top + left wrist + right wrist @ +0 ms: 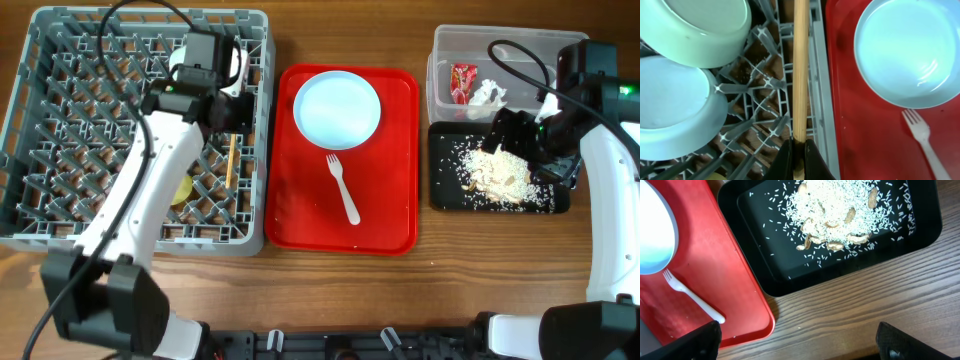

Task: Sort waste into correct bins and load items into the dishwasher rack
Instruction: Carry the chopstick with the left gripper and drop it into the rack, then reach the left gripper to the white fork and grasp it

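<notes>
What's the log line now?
left gripper: shut on wooden stick over rack | right gripper: open, empty | plate, fork: on red tray

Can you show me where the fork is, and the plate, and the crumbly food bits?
fork (343,188), overhead view, middle of its white handle.
plate (338,108), overhead view, centre of its face.
food scraps (840,205), right wrist view, thick middle of the pile.

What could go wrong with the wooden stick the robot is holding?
The left tool pinches the wooden stick only at its end, so it might tilt or slip out. The stick is thin and the dishwasher rack has open gaps, so it could drop through. It also lies near the rack's edge, so it may roll onto the red tray.
</notes>
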`<state>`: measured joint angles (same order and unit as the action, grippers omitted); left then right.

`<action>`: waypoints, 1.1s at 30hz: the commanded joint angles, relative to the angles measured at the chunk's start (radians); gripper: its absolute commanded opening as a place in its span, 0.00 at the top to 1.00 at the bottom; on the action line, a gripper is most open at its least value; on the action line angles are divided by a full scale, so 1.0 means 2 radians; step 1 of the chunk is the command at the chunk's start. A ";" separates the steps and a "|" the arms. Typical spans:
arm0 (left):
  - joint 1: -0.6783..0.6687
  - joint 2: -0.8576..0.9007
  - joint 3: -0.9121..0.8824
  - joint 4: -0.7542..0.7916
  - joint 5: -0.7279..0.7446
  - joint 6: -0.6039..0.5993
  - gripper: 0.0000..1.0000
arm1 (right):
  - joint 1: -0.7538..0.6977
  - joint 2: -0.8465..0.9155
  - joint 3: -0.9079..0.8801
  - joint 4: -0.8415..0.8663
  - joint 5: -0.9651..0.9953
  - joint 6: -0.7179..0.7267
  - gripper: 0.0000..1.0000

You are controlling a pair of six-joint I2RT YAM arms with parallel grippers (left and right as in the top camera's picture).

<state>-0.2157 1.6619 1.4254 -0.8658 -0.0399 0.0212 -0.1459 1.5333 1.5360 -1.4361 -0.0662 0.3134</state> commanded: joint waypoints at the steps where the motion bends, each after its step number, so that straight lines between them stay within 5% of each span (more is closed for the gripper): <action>1: 0.002 0.031 0.003 0.010 0.002 -0.004 0.96 | 0.000 -0.006 0.004 -0.001 0.007 0.001 0.00; 8: 0.002 0.042 0.003 0.026 0.002 -0.051 0.96 | 0.000 -0.006 0.004 -0.001 0.007 0.001 0.00; 12: 0.002 0.042 0.003 0.025 0.002 -0.054 0.70 | 0.000 -0.006 0.004 -0.001 0.007 0.001 0.00; 21: 0.002 0.042 0.003 0.024 0.003 -0.058 0.65 | 0.000 -0.006 0.004 -0.001 0.007 0.001 0.00; 26: -0.017 0.042 0.003 0.023 0.102 -0.058 0.53 | 0.000 -0.006 0.004 0.000 0.007 0.001 0.00; 33: -0.118 0.045 0.003 0.025 0.090 -0.257 0.44 | 0.000 -0.006 0.004 0.001 0.007 0.002 0.00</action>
<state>-0.3714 1.7393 1.4254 -0.8181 0.1577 -0.2646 -0.1459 1.5333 1.5360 -1.4353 -0.0662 0.3134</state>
